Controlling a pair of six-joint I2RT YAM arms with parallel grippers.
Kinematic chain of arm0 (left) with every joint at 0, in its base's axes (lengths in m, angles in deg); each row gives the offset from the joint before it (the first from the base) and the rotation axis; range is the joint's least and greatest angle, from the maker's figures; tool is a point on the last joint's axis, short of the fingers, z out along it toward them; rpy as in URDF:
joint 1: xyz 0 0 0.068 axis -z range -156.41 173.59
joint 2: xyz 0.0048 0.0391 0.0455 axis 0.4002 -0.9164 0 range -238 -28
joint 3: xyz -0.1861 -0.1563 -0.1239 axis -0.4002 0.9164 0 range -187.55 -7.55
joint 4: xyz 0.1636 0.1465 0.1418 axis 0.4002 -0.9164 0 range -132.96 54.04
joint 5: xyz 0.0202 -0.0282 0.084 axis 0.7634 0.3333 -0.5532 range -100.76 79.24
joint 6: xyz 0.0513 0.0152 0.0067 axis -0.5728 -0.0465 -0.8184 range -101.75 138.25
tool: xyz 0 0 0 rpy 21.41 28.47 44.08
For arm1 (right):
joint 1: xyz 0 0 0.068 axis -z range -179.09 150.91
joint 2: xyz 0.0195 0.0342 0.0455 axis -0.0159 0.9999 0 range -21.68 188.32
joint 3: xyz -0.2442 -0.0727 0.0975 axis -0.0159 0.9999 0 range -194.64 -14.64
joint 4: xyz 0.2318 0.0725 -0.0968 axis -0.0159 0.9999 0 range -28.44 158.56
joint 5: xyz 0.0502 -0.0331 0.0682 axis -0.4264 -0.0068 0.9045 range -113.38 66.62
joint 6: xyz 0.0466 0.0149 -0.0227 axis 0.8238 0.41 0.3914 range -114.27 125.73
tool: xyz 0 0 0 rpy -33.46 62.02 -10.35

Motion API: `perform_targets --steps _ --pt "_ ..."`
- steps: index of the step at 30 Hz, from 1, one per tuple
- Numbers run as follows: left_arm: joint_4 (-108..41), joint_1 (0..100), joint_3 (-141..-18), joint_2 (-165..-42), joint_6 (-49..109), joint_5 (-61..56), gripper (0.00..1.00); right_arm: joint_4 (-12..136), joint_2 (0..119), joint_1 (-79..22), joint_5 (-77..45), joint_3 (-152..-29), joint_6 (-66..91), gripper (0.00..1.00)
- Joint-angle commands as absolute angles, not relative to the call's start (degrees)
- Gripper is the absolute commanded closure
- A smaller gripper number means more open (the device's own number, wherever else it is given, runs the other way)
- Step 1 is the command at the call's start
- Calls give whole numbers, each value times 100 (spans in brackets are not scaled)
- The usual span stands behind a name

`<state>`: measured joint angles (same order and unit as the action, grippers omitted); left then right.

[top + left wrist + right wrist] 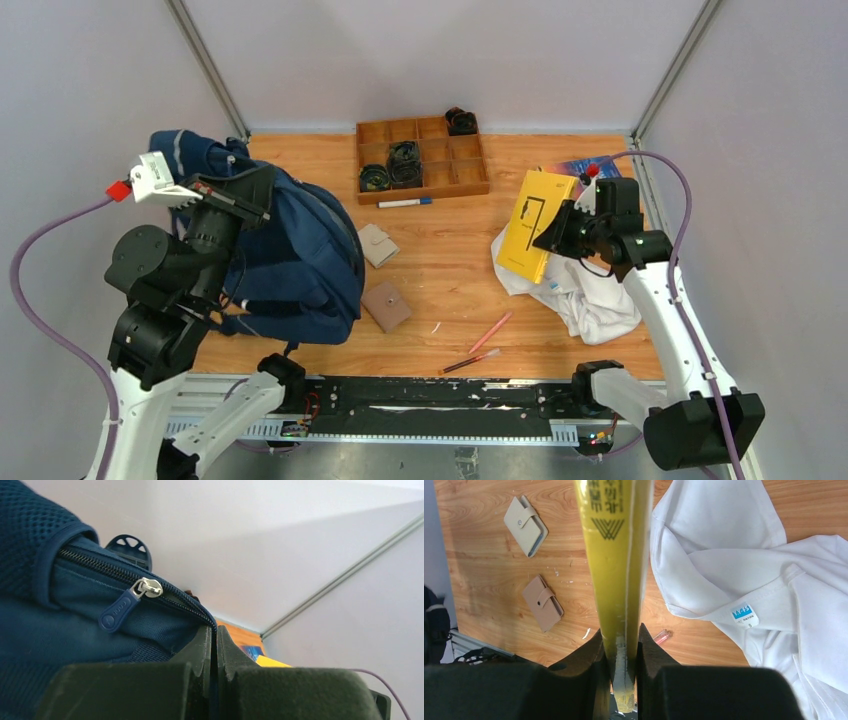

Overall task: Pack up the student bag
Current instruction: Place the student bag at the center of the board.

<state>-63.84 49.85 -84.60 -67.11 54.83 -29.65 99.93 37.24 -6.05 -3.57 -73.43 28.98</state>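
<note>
While the left gripper (215, 636) is pressed shut on a thin edge of the student bag (300, 260) just past the end of its zipper, we see the bag itself on the left part of the table (450, 290). Its navy body is slumped on the wood and its upper end is lifted toward that gripper. A blue zipper pull (124, 607) hangs against the fabric, left of the fingertips in the left wrist view. On the right, the right gripper (621, 642) clamps a yellow book (614, 555) edge-on, jaws narrow around its thickness. The book is held tilted in the air above the left part of a crumpled white garment (595, 300). Between bag and garment we note two closed wallets, a beige wallet (378, 245) farther and a tan wallet (387, 306) nearer, both just right of the bag. Two reddish pencils (488, 333) lie toward the table's near edge. At the far side sits a wooden tray (440, 191) with dark coiled items in some compartments, and a marker (404, 203) lies just in front of it.
</note>
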Motion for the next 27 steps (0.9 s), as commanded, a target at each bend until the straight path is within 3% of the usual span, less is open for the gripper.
perform_targets --steps 1,13,17,24,27 --pt "-5367 4978 -8906 -6844 5222 -3029 100 9509 3685 -578 -60 -7460 2931 100" --pt "-5432 4935 -10102 -8281 4349 -2418 100 9427 3660 -586 101 -7349 2939 100" --pt "-5329 4439 -10298 -8618 4332 -2032 100 9380 3666 -600 153 -7310 2948 100" --pt "-4413 2873 -8755 -8259 5125 -897 100 9295 3745 -678 234 -7250 2968 100" --pt "-4543 2620 -7846 -7727 5241 -919 100 9272 3755 -707 263 -7247 2974 100"
